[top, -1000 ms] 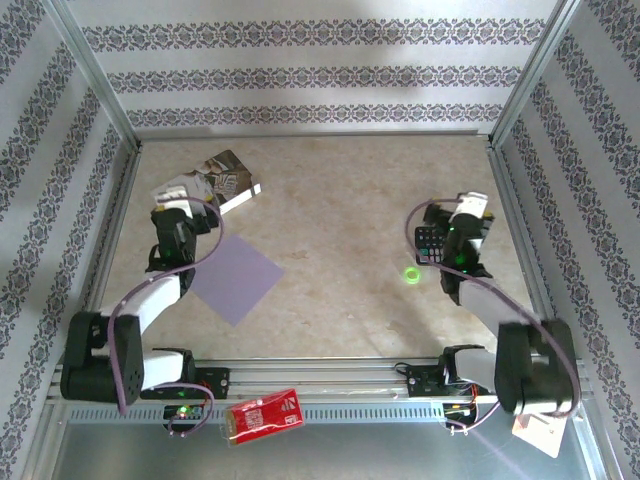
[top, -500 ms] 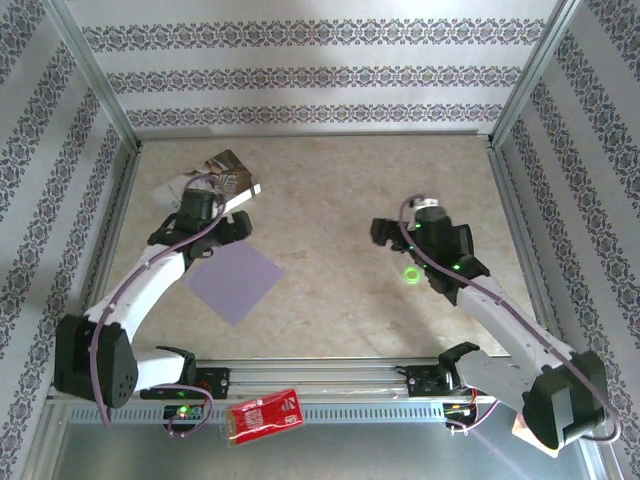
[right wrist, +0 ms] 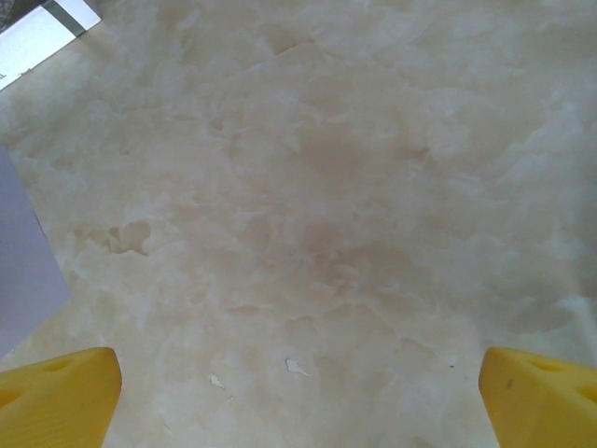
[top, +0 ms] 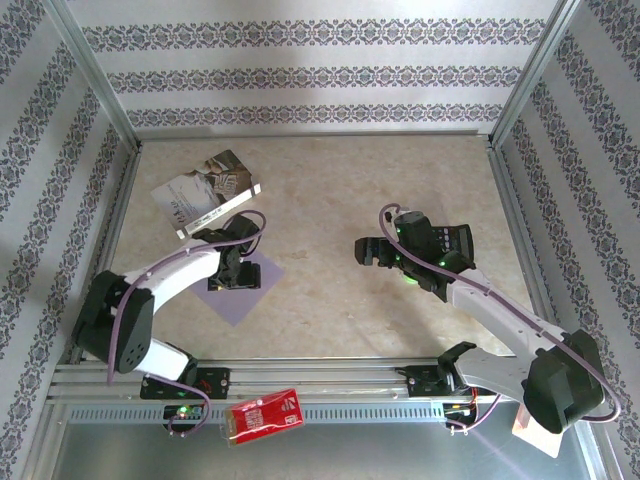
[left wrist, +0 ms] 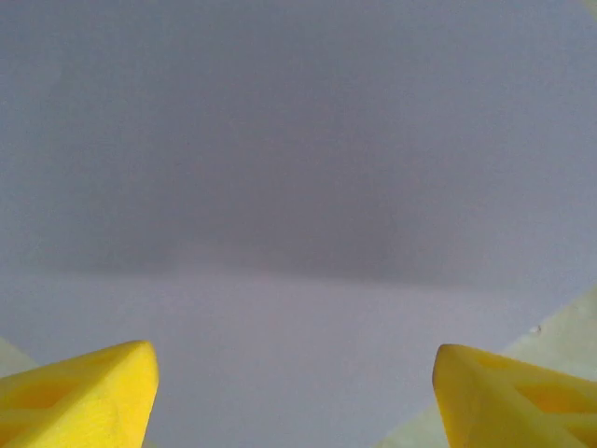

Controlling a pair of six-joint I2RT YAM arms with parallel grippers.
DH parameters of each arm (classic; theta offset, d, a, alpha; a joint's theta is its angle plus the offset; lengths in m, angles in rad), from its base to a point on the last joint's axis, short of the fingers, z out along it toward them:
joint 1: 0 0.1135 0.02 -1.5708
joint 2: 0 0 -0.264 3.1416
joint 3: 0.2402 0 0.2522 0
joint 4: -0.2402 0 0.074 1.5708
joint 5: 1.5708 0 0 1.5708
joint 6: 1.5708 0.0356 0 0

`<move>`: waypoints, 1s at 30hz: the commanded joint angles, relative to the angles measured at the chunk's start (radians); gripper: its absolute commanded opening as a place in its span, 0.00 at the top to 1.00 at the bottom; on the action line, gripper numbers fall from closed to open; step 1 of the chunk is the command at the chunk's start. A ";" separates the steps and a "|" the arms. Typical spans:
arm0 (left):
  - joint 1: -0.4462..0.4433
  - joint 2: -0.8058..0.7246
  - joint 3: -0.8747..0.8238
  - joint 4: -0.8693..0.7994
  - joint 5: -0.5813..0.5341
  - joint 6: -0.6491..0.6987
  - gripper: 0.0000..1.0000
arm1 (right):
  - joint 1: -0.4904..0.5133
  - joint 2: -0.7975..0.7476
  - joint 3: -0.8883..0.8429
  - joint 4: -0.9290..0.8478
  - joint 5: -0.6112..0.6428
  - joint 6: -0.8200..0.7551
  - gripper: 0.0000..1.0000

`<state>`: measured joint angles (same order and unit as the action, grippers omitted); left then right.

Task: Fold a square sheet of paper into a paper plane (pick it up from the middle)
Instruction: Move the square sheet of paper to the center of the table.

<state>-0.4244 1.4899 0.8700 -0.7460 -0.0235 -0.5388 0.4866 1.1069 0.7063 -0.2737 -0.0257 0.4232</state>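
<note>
Flat, uncreased and pale lilac, the square sheet of paper (top: 240,301) lies left of centre on the counter (top: 330,190). The left claw (left wrist: 294,373) gapes wide over it, empty; the right claw (right wrist: 298,373) gapes likewise.

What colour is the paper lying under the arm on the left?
The square sheet of paper is plain pale lilac-purple, best seen in the left wrist view.

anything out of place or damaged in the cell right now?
Only the red packet, lying tilted on the metal ledge at the near edge. The square sheet of paper lies flat, with no visible damage.
</note>
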 commanded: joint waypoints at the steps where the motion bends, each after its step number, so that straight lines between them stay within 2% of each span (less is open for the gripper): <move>1: -0.016 0.062 0.036 0.054 -0.046 0.013 0.26 | -0.004 -0.009 0.001 -0.008 -0.030 -0.002 0.02; 4: -0.029 0.105 0.053 0.076 -0.087 0.023 0.27 | -0.012 -0.048 -0.032 -0.005 -0.039 0.007 0.02; 8: -0.060 0.151 0.063 0.112 -0.088 0.001 0.25 | -0.050 -0.096 -0.069 -0.008 -0.058 0.024 0.02; 15: -0.174 0.263 0.119 0.172 -0.127 -0.139 0.26 | -0.166 -0.113 -0.092 -0.001 -0.176 0.045 0.02; 21: -0.287 0.426 0.331 0.181 -0.138 -0.297 0.25 | -0.205 -0.088 -0.073 -0.021 -0.195 0.038 0.02; 25: -0.331 0.520 0.493 0.208 -0.087 -0.365 0.24 | -0.224 -0.086 -0.062 -0.040 -0.201 0.038 0.02; 28: -0.333 0.516 0.559 0.201 -0.061 -0.331 0.22 | -0.234 -0.094 -0.054 -0.060 -0.201 0.032 0.02; 30: -0.317 0.466 0.538 0.199 -0.042 -0.237 0.18 | -0.238 -0.104 -0.053 -0.075 -0.205 0.025 0.02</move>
<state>-0.7536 2.0071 1.4017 -0.5442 -0.0990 -0.8299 0.2619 1.0187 0.6281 -0.3115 -0.2089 0.4500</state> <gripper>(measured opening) 0.809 0.983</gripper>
